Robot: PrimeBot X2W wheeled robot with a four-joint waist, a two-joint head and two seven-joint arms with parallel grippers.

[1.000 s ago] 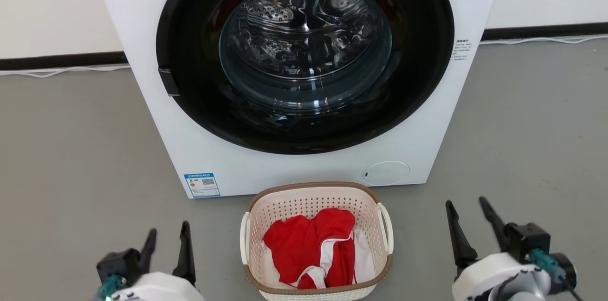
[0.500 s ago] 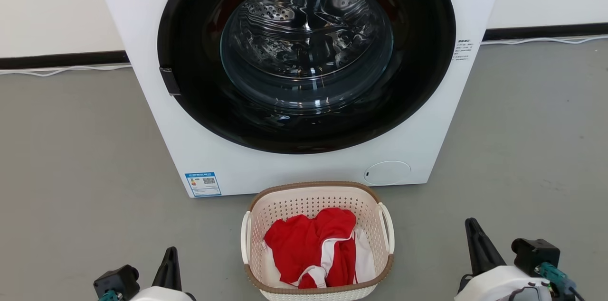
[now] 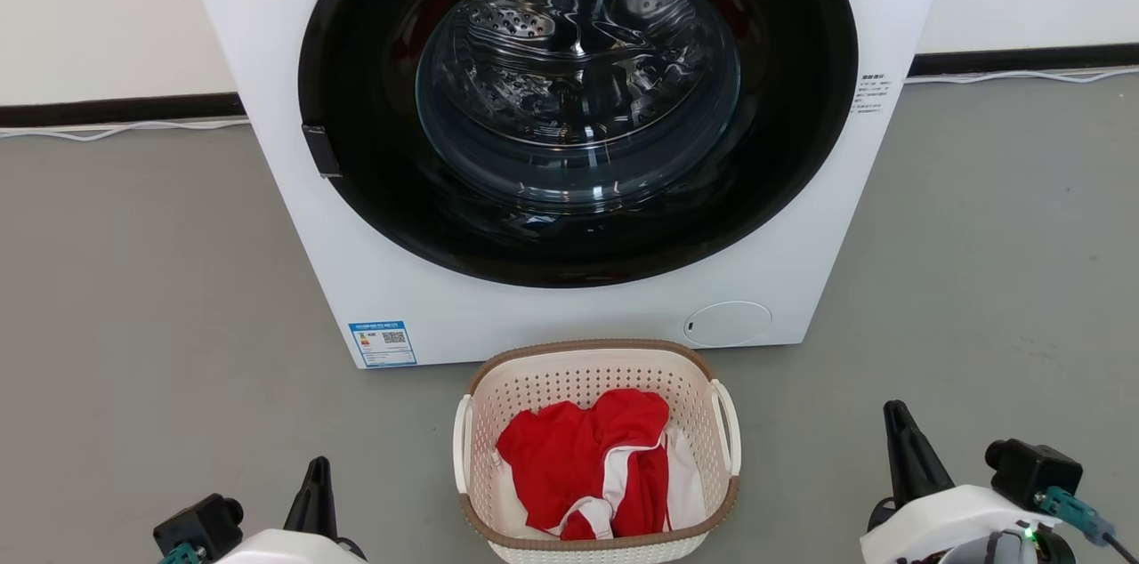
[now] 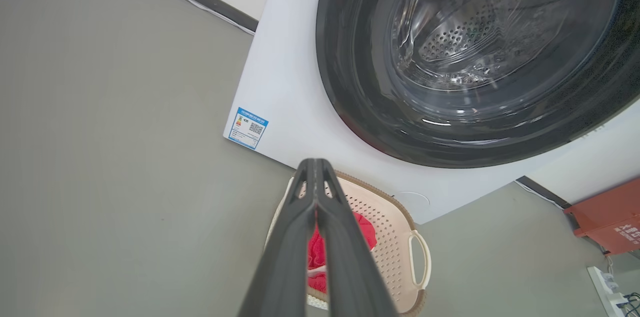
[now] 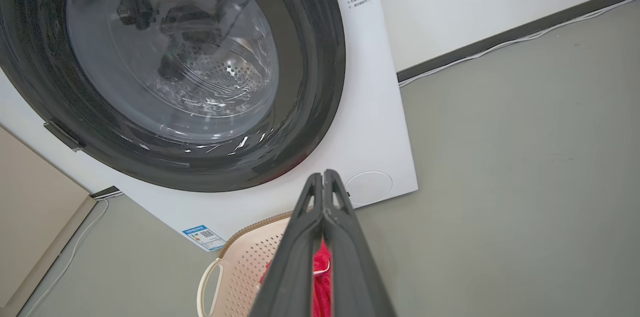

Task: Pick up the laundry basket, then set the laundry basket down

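Observation:
The cream-white perforated laundry basket (image 3: 578, 379) with its brown rim stands on the grey floor just in front of the washer, holding a red and white garment (image 3: 578, 457). My left gripper (image 3: 319, 468) sits low at the bottom left, well apart from the basket's left handle (image 3: 459, 448). Its fingers are pressed together on nothing, as the left wrist view shows (image 4: 314, 166). My right gripper (image 3: 893, 413) is at the bottom right, apart from the right handle (image 3: 730, 431), also shut and empty (image 5: 324, 177). Both wrist views look past the fingers at the basket (image 4: 390, 227) (image 5: 240, 267).
A white front-loading washing machine (image 3: 569, 319) with a round dark glass door (image 3: 578, 84) stands right behind the basket. A cable runs along the wall base (image 3: 116, 130). A red box (image 4: 607, 217) and a power strip (image 4: 607, 282) lie off to the right.
Both grippers went from open to shut on nothing and dropped lower toward the bottom edge. The basket stayed in place; the camera shifted slightly.

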